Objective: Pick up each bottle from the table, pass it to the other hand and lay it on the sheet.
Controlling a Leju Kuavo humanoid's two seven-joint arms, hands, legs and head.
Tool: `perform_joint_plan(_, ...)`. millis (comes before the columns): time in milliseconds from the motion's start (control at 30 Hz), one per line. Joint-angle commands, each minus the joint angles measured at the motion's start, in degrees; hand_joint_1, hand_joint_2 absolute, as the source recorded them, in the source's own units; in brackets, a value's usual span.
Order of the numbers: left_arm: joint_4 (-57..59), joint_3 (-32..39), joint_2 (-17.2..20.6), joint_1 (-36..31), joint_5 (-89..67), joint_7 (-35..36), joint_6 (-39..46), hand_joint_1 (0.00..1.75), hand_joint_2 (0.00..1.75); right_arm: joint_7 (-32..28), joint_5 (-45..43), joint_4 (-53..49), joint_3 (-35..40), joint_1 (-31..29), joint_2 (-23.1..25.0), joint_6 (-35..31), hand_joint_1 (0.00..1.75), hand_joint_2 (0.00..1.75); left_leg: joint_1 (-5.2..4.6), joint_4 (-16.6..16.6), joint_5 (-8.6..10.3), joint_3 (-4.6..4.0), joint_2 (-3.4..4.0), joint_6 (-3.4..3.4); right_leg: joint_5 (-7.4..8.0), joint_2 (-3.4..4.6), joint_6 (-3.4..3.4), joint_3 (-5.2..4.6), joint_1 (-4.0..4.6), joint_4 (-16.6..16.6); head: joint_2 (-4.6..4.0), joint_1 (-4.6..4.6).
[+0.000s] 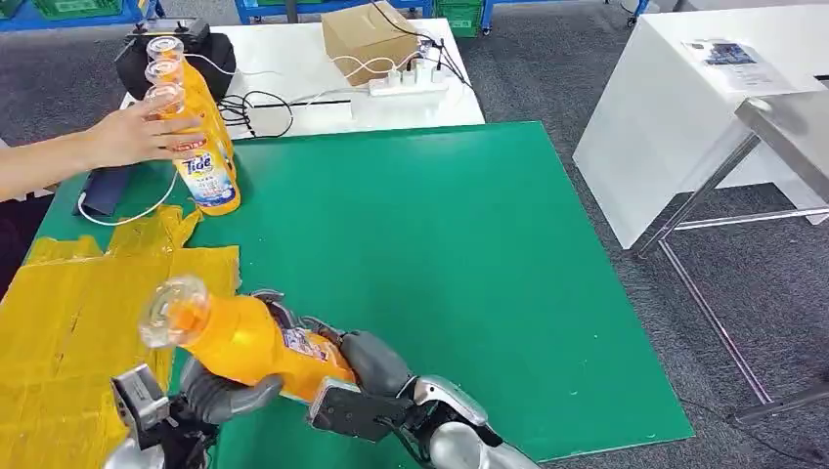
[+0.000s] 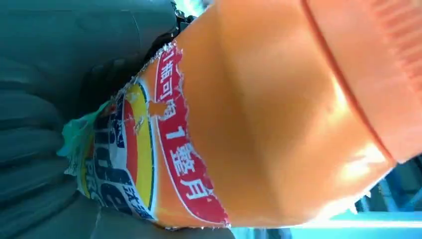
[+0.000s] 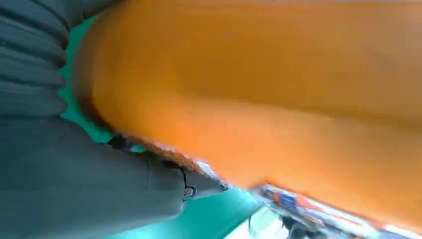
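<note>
You see the bench [image 1: 459,244] with its green top, and on its near left part the yellow sheet [image 1: 68,332], wrinkled and lying flat. At the far left edge 3 bottles [image 1: 196,127] stand in a row, and a person's hand [image 1: 137,132] rests on them.

The orange bottle [image 1: 244,342] is in the air over the near edge of the bench, just beside the sheet. It is tilted, with the cap toward the sheet and the base toward the right arm. The right robot hand [image 1: 342,376] is wrapped around the lower body of the bottle. The left robot hand [image 1: 220,391] has its thumb and fingers curled around the middle part from below, touching it; from the left wrist view the label is pressed close to the palm.

My judgement is that you are in the passing step, with both hands on 1 bottle. The next move needs a firm grip by the left robot hand, then the right robot hand lets go. After that, the bottle goes over the sheet and is laid on its side.
</note>
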Motion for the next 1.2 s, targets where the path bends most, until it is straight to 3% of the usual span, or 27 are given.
perform_joint_plan(33, -3.1, 3.9, 2.1, 2.5, -20.0, -1.5, 14.6, 1.75, 1.75, 1.2, 2.7, -13.3, -7.8, 1.9, -4.8, -1.1, 0.0, 1.75, -0.17, 0.0, -0.04, 0.11, -0.04, 0.18, -0.07, 0.09, -0.06, -0.02, -0.15, 0.1, 0.0, 0.02)
perform_joint_plan(100, -3.1, 3.9, 2.1, 2.5, -20.0, -1.5, 14.6, 1.75, 1.75, 1.2, 2.7, -13.3, -7.8, 1.9, -4.8, -1.1, 0.0, 1.75, -0.13, -0.1, -0.01, 0.11, -0.14, 0.15, -0.06, -0.02, -0.07, 0.04, -0.11, 0.1, 0.0, 0.0)
perform_joint_plan(167, -3.2, 5.2, 2.4, 2.6, -29.8, -1.9, 22.7, 1.75, 1.75, 0.7, 1.7, -14.7, -9.1, 2.7, -5.2, -0.9, 0.0, 1.75, -0.16, -0.1, 0.01, 0.09, -0.2, 0.17, -0.08, -0.11, -0.06, -0.03, -0.14, 0.1, 0.0, 0.0)
perform_joint_plan(267, -3.4, 11.0, 4.1, 3.0, -43.5, 0.8, 34.1, 1.75, 1.75, -0.3, -3.7, -20.7, -12.4, 4.2, -9.4, 1.2, 0.0, 1.75, -0.21, -0.1, -0.02, 0.15, -0.22, 0.2, -0.11, -0.07, -0.06, 0.02, -0.19, 0.1, 0.0, 0.0)
perform_joint_plan(433, 1.3, 17.9, 6.8, 4.1, -54.2, 3.4, 37.9, 1.75, 1.75, -1.7, -8.3, -27.9, -16.8, 6.4, -13.0, 3.1, 0.0, 1.75, -0.16, -0.1, -0.01, 0.11, -0.2, 0.15, -0.1, -0.08, -0.07, 0.0, -0.14, 0.1, 0.0, 0.0)
perform_joint_plan(500, 9.6, 17.2, 12.0, 3.0, -74.0, 14.0, 39.4, 1.75, 1.75, -2.2, -10.5, -27.9, -16.6, 4.8, -13.8, 4.6, 0.0, 1.75, -0.15, -0.1, -0.01, 0.11, -0.07, 0.11, -0.06, 0.01, -0.07, -0.01, -0.13, 0.0, 0.0, 0.0)
perform_joint_plan(567, 15.4, 17.2, 13.8, 1.6, -73.5, 13.8, 41.8, 1.75, 1.75, -2.1, -10.6, -27.1, -16.3, 3.8, -13.7, 4.9, 0.0, 1.75, -0.21, -0.2, 0.05, 0.24, -0.11, 0.11, -0.06, -0.03, -0.09, 0.07, -0.19, 0.0, 0.0, 0.0)
perform_joint_plan(633, 16.6, 17.1, 14.1, 1.3, -73.5, 14.3, 39.9, 1.75, 1.75, -2.1, -10.6, -26.8, -15.9, 3.6, -13.7, 5.0, 0.0, 1.75, -0.2, -0.2, 0.06, 0.21, -0.13, 0.11, -0.05, -0.03, -0.1, 0.05, -0.18, 0.0, 0.0, 0.02)
perform_joint_plan(667, 19.0, 16.6, 15.7, 0.3, -74.2, 16.5, 35.6, 1.75, 1.75, -2.1, -10.8, -26.3, -15.5, 3.0, -13.7, 5.1, 0.0, 1.75, -0.13, -0.1, 0.04, 0.12, -0.05, 0.07, -0.04, 0.02, -0.09, -0.02, -0.11, 0.0, 0.0, 0.0)
perform_joint_plan(800, 34.3, 14.5, 21.3, -4.7, -76.0, 17.7, 32.9, 1.75, 1.75, -2.0, -11.9, -23.1, -14.3, 1.3, -13.3, 5.6, 0.0, 1.75, -0.17, -0.2, 0.1, 0.2, -0.07, 0.05, -0.04, -0.05, -0.1, -0.02, -0.15, 0.0, 0.0, 0.02)
perform_joint_plan(1100, 39.5, 11.3, 21.6, -6.7, -71.3, 13.5, 30.8, 1.75, 1.75, -2.2, -12.9, -21.7, -14.5, 0.3, -13.2, 6.0, 0.0, 1.75, -0.24, -0.2, 0.1, 0.31, -0.18, 0.1, -0.08, -0.03, -0.12, 0.1, -0.23, 0.1, 0.0, 0.0)
perform_joint_plan(1133, 39.5, 11.3, 21.6, -6.7, -71.3, 13.5, 30.8, 0.66, 1.75, -2.2, -12.9, -21.7, -14.5, 0.3, -13.2, 6.0, 0.0, 1.75, -0.23, -0.2, 0.1, 0.25, -0.11, 0.06, -0.06, 0.01, -0.1, 0.05, -0.22, 0.1, 0.0, 0.02)
perform_joint_plan(1167, 38.5, 11.0, 21.9, -5.9, -69.3, 11.9, 31.3, 0.0, 1.75, -2.3, -12.9, -21.6, -14.5, 0.4, -13.4, 6.2, 0.0, 1.75, -0.27, -0.2, 0.1, 0.34, -0.11, 0.11, -0.06, 0.06, -0.13, 0.1, -0.25, 0.1, 0.0, 0.0)
perform_joint_plan(1200, 38.0, 11.0, 22.2, -5.5, -67.2, 10.8, 30.0, 0.0, 1.75, -2.3, -13.0, -21.6, -14.5, 0.4, -13.5, 6.2, 0.0, 1.75, -0.31, -0.3, 0.11, 0.38, -0.14, 0.13, -0.06, 0.06, -0.15, 0.12, -0.29, 0.1, 0.0, 0.0)
